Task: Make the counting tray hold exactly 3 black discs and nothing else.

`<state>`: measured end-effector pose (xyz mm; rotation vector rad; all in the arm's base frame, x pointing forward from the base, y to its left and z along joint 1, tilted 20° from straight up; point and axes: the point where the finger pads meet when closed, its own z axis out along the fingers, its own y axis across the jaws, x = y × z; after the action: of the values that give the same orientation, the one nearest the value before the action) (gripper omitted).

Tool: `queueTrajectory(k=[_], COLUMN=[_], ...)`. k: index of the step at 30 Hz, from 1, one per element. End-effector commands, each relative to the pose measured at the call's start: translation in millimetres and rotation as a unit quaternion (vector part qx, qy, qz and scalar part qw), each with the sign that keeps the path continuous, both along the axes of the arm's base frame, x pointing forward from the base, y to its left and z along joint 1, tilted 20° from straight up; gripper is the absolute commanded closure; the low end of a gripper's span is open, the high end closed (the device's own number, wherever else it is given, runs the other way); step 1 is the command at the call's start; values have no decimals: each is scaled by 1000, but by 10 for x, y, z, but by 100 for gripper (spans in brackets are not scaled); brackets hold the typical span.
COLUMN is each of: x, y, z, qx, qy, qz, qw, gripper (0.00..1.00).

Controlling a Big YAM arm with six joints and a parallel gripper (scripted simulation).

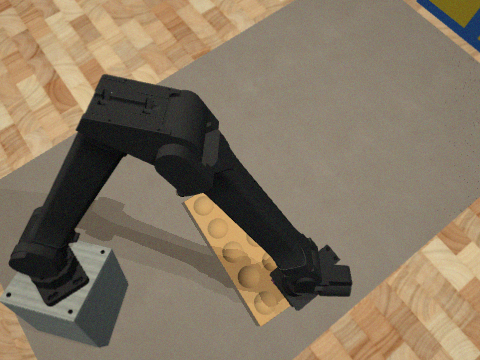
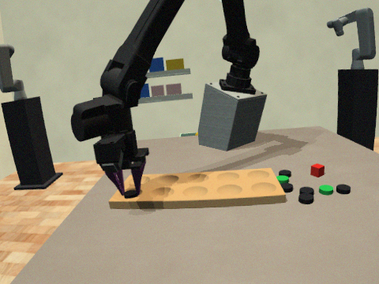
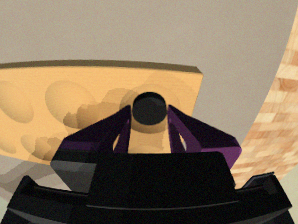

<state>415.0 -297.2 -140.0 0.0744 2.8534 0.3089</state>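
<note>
Over the gray mat (image 1: 350,115) (image 2: 178,241) (image 3: 150,30) — the pincer (image 1: 287,295) (image 2: 131,192) (image 3: 149,110) points down at the tray's (image 1: 227,267) (image 2: 213,203) (image 3: 30,82) end.

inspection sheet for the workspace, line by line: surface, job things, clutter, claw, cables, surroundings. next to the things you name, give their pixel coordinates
surface: grey-brown tabletop (image 1: 350,150) (image 2: 197,244) (image 3: 150,30), no spills seen
job's things: counting tray (image 1: 261,318) (image 2: 197,203) (image 3: 30,75) flat; one black disc (image 2: 131,193) (image 3: 149,108) at its end pocket, seating unclear; five loose black discs beyond the other end; arm hides some pockets from above
clutter: two green discs and a red cube (image 2: 317,170) near the loose black ones
claw (image 1: 285,290) (image 2: 131,192) (image 3: 149,110): fingertips either side of the end-pocket disc, grip unclear
cables: nothing seen
surroundings: wood-block floor (image 1: 75,45) (image 2: 75,173) (image 3: 282,125), two grey arms on black pedestals, wall shelves
</note>
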Motion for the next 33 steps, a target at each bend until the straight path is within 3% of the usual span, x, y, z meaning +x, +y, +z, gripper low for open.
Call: queueTrajectory(k=[1, 14, 16, 18, 20, 24, 25, 28, 30, 31, 32, 33], x=[163, 163, 132, -48, -48, -188, -102, -134, -143, -70, -86, -87], y=[-140, -140, -190, -164, -164, -265, -354, -462, -470, -382, -299, -300], z=[92, 92, 261, 321, 321, 821, 890, 1207, 1241, 1241, 1035, 1035], qx=[-13, -13, -16, -10, -10, -11, -19, -25, -26, -25, -11, -11], qy=[-16, -16, -19, -11, -11, -13, -22, -27, -27, -27, -13, -13], qz=[-7, -7, -11, -7, -7, -7, -7, -7, -7, 4, 9, 9], qw=[1000, 1000, 1000, 1000, 1000, 1000, 1000, 999, 999, 999, 1000, 1000], gripper=[64, 64, 64, 64, 64, 64, 64, 64, 64, 55, 55, 55])
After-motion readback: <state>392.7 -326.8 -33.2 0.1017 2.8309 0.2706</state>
